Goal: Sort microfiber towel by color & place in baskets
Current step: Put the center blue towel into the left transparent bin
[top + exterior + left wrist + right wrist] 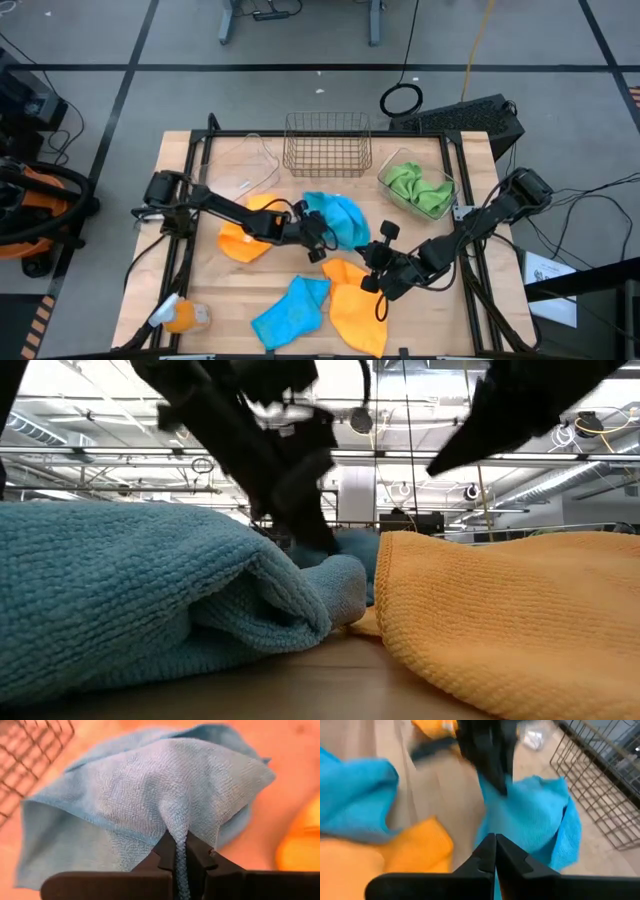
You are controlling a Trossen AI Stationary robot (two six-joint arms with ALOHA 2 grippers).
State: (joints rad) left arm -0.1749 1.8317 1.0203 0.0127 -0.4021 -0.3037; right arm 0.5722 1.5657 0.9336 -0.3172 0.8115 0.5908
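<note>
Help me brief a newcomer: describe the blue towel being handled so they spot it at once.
Start at the copper wire basket at the table's far edge. Just in front of it lies a bunched blue towel, pinched by the left pincer. The other blue towel lies flat, untouched, at the near edge.

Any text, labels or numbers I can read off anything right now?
None readable. The white sheet right of the table has dark print, too small to read. The towels, wire basket and clear bins show no labels. The left gripper pinches the blue towel.
</note>
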